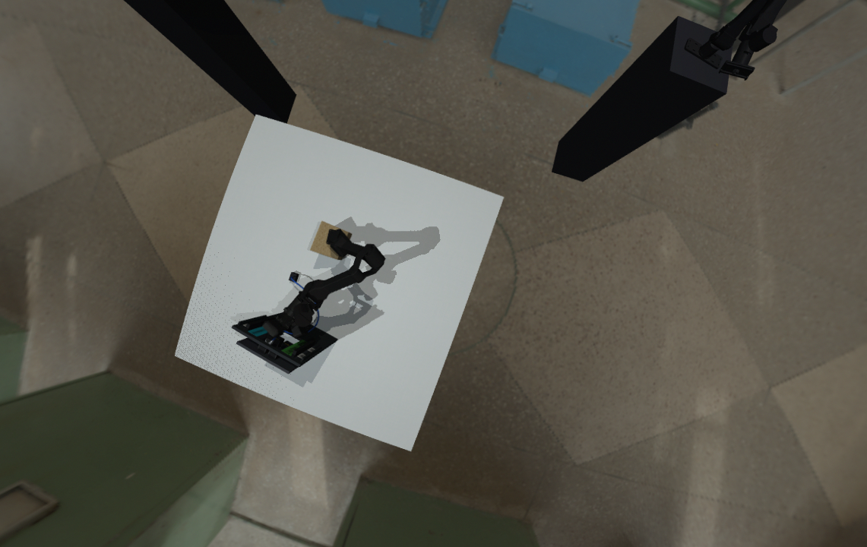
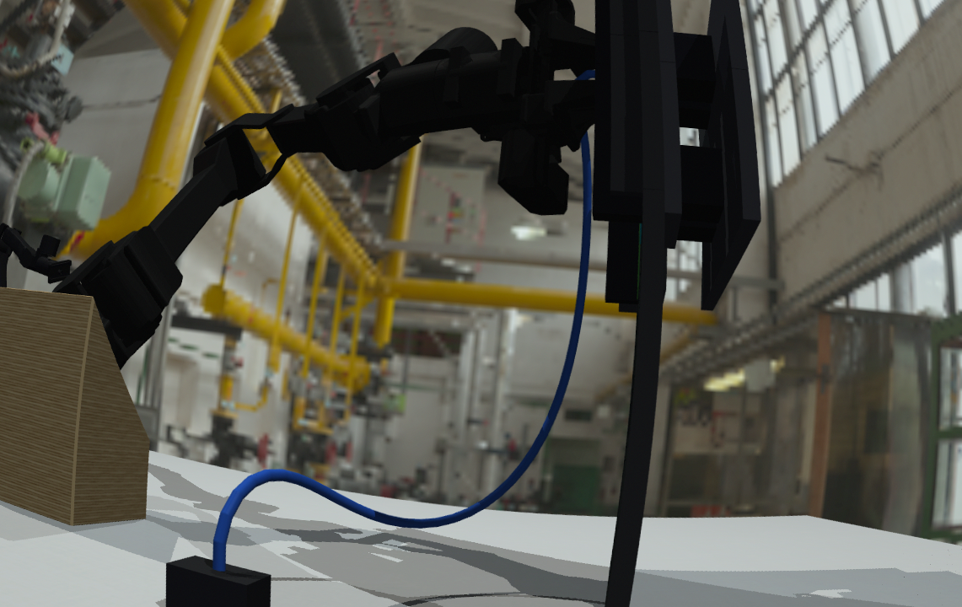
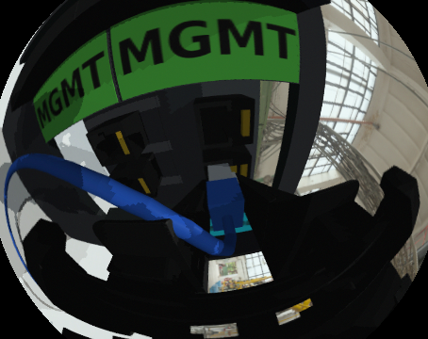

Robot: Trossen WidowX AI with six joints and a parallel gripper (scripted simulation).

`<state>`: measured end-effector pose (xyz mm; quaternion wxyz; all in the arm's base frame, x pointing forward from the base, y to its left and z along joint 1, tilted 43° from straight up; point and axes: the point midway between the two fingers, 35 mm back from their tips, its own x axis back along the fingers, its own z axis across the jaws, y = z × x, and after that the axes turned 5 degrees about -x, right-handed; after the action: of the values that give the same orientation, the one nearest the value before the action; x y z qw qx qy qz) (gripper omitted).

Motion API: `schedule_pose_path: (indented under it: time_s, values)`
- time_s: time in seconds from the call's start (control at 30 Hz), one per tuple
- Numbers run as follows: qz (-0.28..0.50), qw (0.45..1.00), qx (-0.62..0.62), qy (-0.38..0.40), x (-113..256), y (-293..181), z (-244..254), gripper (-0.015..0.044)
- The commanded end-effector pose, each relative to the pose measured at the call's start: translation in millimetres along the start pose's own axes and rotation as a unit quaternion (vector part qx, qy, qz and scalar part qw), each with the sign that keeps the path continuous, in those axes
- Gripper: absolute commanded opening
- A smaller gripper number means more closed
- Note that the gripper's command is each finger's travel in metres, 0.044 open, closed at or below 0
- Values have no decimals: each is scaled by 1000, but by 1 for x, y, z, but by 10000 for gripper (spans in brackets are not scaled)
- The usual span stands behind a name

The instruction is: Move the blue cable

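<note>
Blue plug (image 3: 225, 203) sits clamped in the gripper's (image 1: 280, 334) (image 2: 582, 101) (image 3: 224, 192) jaws; whether it is out of the upper port is unclear; lower-port insertion and release remain.

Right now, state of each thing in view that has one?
Black parallel pincer: shut on the blue plug.
Blue box-shaped plug with pale tip: between the fingers, upright in the wrist view; seating unclear.
Thin blue cable: slack, curved, one end at the black block.
Green MGMT labels: facing the wrist camera.
</note>
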<state>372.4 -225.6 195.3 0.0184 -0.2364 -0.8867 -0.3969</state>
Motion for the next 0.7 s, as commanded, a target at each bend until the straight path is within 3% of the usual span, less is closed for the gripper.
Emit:
schedule_pose_path:
  time_s: [0.0,0.67]
  values:
    - [0,1000,-1,1,0,0,1,0]
    - [-1,1000,-3,-2,8,-1,0,0]
